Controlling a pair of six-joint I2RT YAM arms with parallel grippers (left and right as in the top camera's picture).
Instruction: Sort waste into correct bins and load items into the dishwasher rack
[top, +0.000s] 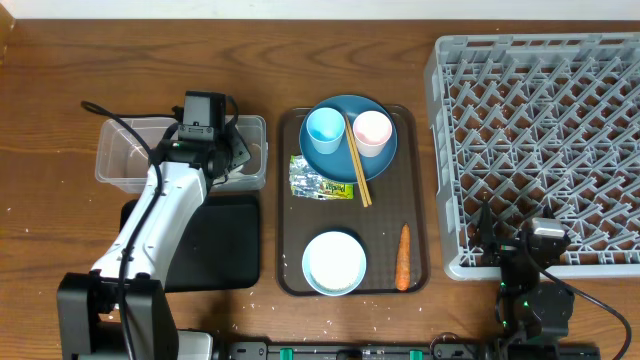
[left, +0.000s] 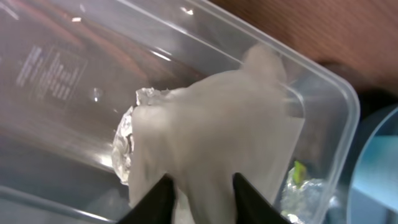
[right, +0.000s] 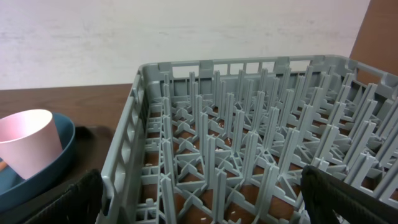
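Sorting waste is the step here, I reckon. Nothing's loaded in the rack (top: 540, 140) yet, and the right gripper (right: 205, 193) sits spread open beside it. Over the tub (top: 125, 150), the left gripper (left: 201, 182) is clamped on the tissue (left: 211, 124), with the foil (left: 124, 143) already inside. Next move: just let go. The wrapper (top: 322, 180) print and the tub's moulded text are unreadable.

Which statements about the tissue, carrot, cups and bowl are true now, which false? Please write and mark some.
The left gripper holds the crumpled white tissue over the clear tub. True.
The carrot lies in the clear tub. False: it lies on the brown serving tray.
The light blue cup and the pale pink cup stand on the dark blue plate. True.
The right gripper holds the bowl. False: it is open; the bowl sits on that tray.
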